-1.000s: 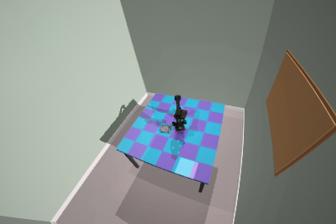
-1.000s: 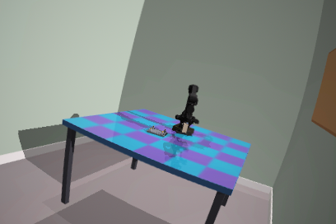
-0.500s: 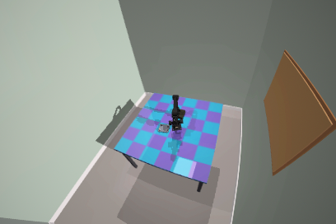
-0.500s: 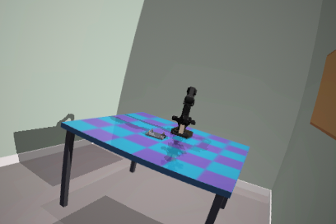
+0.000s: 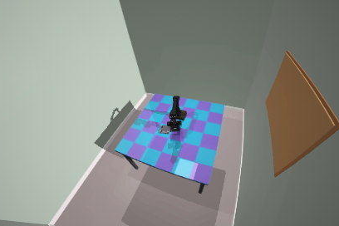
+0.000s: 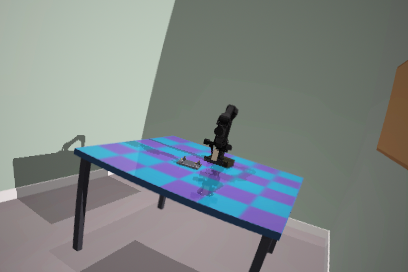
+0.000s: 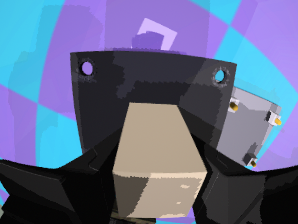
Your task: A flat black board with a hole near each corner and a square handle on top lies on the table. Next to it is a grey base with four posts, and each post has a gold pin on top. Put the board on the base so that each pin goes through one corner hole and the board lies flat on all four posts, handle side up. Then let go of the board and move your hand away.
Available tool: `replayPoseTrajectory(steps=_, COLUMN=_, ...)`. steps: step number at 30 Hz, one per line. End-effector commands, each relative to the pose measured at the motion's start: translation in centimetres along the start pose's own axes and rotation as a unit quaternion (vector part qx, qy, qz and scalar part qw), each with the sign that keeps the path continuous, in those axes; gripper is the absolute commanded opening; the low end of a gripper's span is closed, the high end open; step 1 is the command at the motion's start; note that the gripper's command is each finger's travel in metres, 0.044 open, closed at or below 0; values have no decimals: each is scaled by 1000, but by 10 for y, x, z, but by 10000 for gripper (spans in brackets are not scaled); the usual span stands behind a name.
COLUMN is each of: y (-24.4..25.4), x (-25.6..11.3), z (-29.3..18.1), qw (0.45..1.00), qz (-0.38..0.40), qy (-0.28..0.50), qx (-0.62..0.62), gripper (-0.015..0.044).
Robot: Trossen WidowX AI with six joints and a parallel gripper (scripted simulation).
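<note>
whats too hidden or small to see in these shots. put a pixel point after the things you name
- Two of the board's (image 7: 107, 90) four corner holes: hidden in the wrist view behind the handle (image 7: 154, 140) and the hand.
- The base's (image 7: 245, 130) fourth post: not in sight in the wrist view, where the board and hand cover part of the base.
- The pins' exact tips: too small in the top and exterior views.
- Where the fingers touch the handle: too small in the exterior view.

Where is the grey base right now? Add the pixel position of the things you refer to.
In the wrist view the grey base (image 5: 164, 130) (image 6: 189, 163) (image 7: 247, 122) shows on the right, partly behind the black board (image 7: 102, 95); in the top view it sits just left of the gripper (image 5: 174, 125) (image 6: 217, 150).
</note>
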State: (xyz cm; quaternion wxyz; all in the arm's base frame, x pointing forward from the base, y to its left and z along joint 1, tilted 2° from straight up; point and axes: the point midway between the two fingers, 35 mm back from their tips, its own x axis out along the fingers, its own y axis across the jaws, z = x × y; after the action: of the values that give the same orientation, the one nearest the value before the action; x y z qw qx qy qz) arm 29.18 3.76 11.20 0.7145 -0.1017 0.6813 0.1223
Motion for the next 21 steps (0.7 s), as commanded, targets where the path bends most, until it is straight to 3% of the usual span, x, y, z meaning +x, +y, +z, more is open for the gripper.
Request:
replayPoseTrajectory(steps=1, y=-8, x=0, z=-1, qw=1000, qz=1, qy=1, qx=4, gripper=0)
replayPoseTrajectory(steps=21, y=-59, x=-2, z=-10, qw=999, qz=-4, qy=2, qx=40, gripper=0)
